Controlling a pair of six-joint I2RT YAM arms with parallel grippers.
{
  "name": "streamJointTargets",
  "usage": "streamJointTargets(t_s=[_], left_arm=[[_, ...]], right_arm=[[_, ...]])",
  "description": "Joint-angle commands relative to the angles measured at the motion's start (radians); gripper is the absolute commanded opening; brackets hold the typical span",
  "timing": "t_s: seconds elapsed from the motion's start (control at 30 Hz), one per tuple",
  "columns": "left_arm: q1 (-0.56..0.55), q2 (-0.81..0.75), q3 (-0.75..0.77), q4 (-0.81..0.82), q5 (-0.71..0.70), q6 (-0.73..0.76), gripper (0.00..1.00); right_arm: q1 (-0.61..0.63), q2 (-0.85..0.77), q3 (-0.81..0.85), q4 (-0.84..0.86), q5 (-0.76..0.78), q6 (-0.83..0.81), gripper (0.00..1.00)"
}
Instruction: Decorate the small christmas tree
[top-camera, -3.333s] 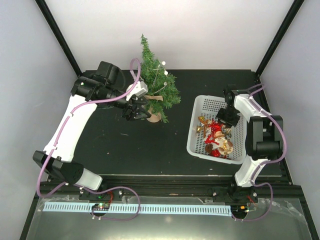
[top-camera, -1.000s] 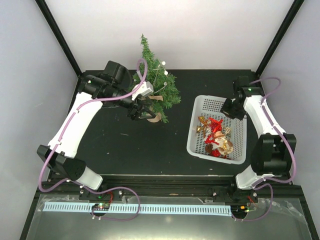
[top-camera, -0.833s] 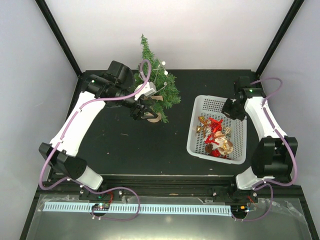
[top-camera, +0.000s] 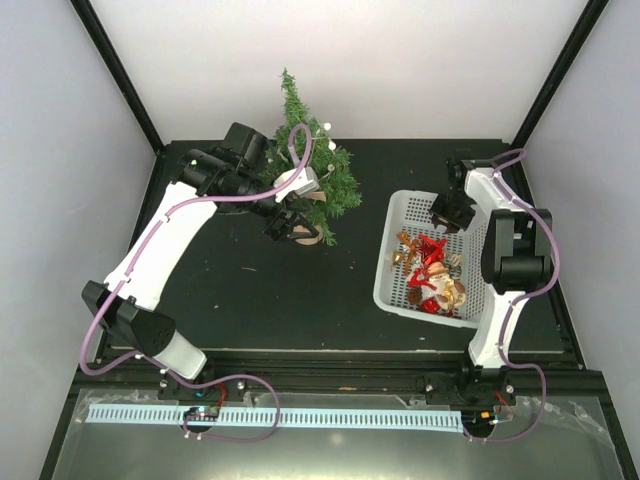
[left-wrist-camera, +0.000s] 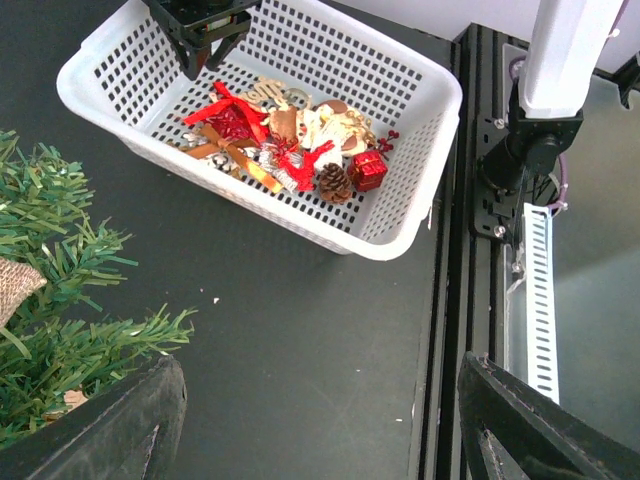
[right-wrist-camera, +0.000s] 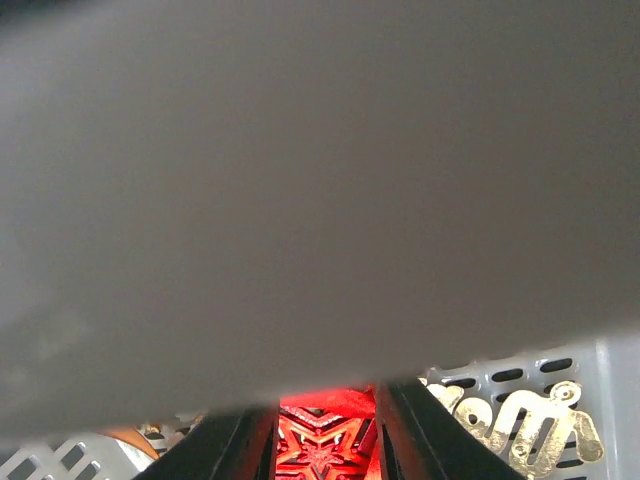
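— Where's the tree (top-camera: 318, 175)?
— Table's (top-camera: 250, 290) 11 o'clock; left claw (top-camera: 292, 230) released beside its pot (top-camera: 310, 236).
— Right claw (top-camera: 447, 220)?
— Over the basket (top-camera: 383, 262) at 3 o'clock, red star (right-wrist-camera: 322, 435) between its tips; whether it's gripped, can't tell.

The small christmas tree (top-camera: 318, 175) stands rear-centre on the surface (top-camera: 250, 290), the left tool (top-camera: 288, 228) just beside its base on the near left, while the basket (top-camera: 398, 292), well apart to the right, holds the ornaments (top-camera: 432, 272), the right tool (top-camera: 447, 214) over its far end.
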Motion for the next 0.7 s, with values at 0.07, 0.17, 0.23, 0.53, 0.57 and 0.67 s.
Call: streamJointTargets(t_s=[0.07, 0.17, 0.23, 0.53, 0.57, 0.67], left_arm=[[-0.007, -0.005, 0.01, 0.001, -0.011, 0.008, 0.75], [-0.007, -0.005, 0.01, 0.0, -0.012, 0.01, 0.75], [-0.007, -0.005, 0.011, 0.002, -0.011, 0.009, 0.75], [-0.007, -0.008, 0.014, 0.003, -0.007, 0.008, 0.75], [-0.007, -0.008, 0.013, 0.002, -0.006, 0.008, 0.75], [-0.007, -0.013, 0.011, 0.002, -0.006, 0.008, 0.75]], right_arm=[[-0.004, 0.023, -0.01, -0.024, 0.028, 0.014, 0.3], [-0.004, 0.012, -0.028, -0.023, 0.038, 0.016, 0.29], [-0.004, 0.001, -0.042, -0.019, 0.04, 0.018, 0.28], [-0.003, -0.103, -0.065, -0.012, 0.037, -0.002, 0.26], [-0.004, -0.127, -0.076, -0.002, 0.033, -0.01, 0.26], [-0.004, -0.216, -0.134, 0.033, 0.024, -0.028, 0.26]])
